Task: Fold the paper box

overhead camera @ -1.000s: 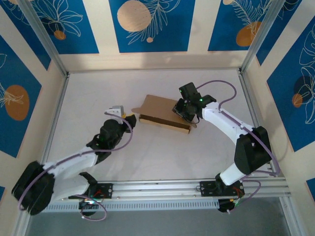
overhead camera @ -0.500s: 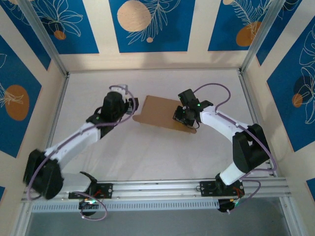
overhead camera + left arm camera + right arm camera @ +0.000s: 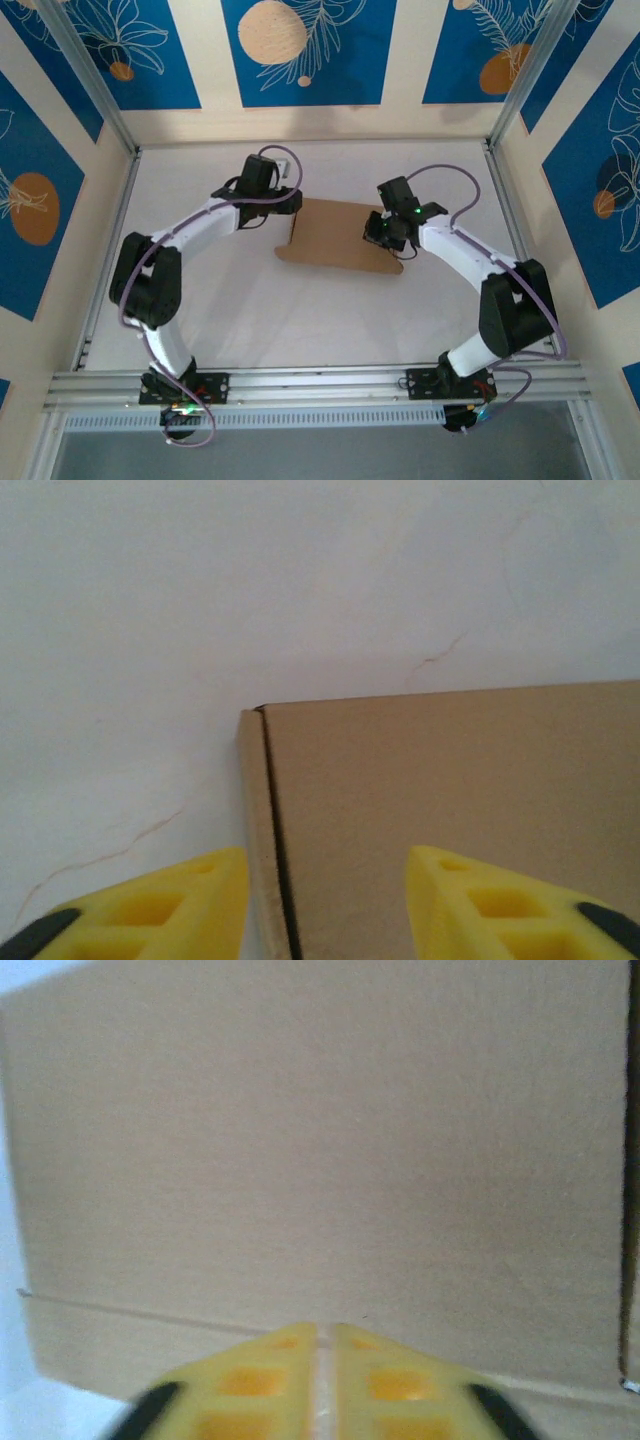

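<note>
The paper box (image 3: pixel 335 235) is lying in the middle of the desk (image 3: pixel 250 310); the right gripper (image 3: pixel 318 1332), nearly closed and empty, is seemingly pressing its top. Farther, the left gripper (image 3: pixel 325 858), half open and holding nothing, is hovering above the box's left edge: I would be squeezing gently there, avoiding any sliding

The top view looks down from above and behind the arm bases (image 3: pixel 190 385), taking in the whole table (image 3: pixel 250 310) around the paper box (image 3: pixel 335 235). The left wrist view sits close over the box's far left corner, the right wrist view closer over its top; all share the box.
</note>
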Robot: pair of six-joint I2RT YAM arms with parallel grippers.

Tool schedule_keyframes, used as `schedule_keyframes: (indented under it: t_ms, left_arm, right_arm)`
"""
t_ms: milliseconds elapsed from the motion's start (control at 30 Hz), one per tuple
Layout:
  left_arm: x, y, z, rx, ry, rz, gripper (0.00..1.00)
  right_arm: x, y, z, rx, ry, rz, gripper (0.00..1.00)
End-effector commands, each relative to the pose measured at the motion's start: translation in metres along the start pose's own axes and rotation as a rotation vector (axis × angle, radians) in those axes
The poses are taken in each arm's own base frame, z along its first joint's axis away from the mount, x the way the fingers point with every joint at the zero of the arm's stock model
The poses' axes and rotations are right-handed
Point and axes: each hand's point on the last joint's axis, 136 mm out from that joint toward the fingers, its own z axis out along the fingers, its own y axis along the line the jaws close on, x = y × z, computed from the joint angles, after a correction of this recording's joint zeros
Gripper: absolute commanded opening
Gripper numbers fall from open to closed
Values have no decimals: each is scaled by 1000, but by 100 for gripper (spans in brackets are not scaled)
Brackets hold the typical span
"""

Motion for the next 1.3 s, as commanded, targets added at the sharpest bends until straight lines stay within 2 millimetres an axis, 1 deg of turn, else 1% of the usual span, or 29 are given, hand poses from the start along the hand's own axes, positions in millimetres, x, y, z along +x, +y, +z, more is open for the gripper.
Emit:
schedule_keyframes:
  t_ms: [0, 33, 100, 133, 200, 267, 333, 433, 533, 600, 667, 833, 933, 1000, 1033, 1067, 1133, 1167, 1267]
  left_arm:
    - [18, -12, 9, 97, 114, 37, 36]
    - [20, -16, 12, 118, 133, 30, 28]
    - [24, -24, 15, 162, 161, 12, 17]
    - [27, -26, 16, 173, 172, 2, 13]
    - [33, -29, 18, 178, 186, -8, 8]
    - [41, -33, 21, 182, 205, -11, 7]
    - [55, -36, 28, 176, 238, -11, 7]
    - [78, -29, 43, 141, 293, -26, 6]
    - [100, -18, 54, 99, 341, -41, 6]
    - [113, -14, 59, 83, 371, -51, 5]
    - [121, -9, 62, 65, 385, -66, 3]
    - [131, -3, 61, 41, 391, -81, 3]
    - [124, -6, 57, 50, 374, -81, 3]
    - [111, -12, 49, 65, 344, -75, 7]
    - [100, -17, 43, 80, 318, -70, 10]
    - [89, -22, 36, 99, 293, -66, 15]
    - [69, -28, 23, 130, 247, -72, 21]
    - [58, -32, 16, 157, 219, -79, 27]
    - [33, -30, 1, 196, 148, -96, 47]
  right_arm:
    - [-14, -10, -12, 35, -8, -19, 0]
    - [-16, -15, -10, 52, 0, -7, 0]
    - [-18, -24, -7, 91, 15, 7, 0]
    - [-18, -28, -4, 115, 24, 6, 0]
    - [-15, -38, 2, 166, 47, 20, 0]
    - [-11, -48, 10, 213, 67, 37, 0]
    - [-4, -58, 22, 249, 98, 49, 0]
    - [7, -71, 41, 307, 155, 65, 0]
    - [19, -84, 55, 377, 204, 68, 0]
    - [24, -87, 60, 393, 219, 68, 0]
    - [26, -88, 62, 395, 219, 67, 0]
    - [26, -90, 61, 395, 224, 63, 0]
    - [24, -85, 61, 375, 229, 47, 0]
    - [18, -78, 54, 351, 206, 25, 0]
    - [12, -71, 47, 325, 178, 9, 0]
    - [6, -62, 38, 280, 145, -8, 1]
    - [-4, -49, 20, 195, 86, -21, 12]
    - [-10, -44, 12, 152, 63, -25, 16]
    - [-22, -41, -4, 93, 38, -35, 23]
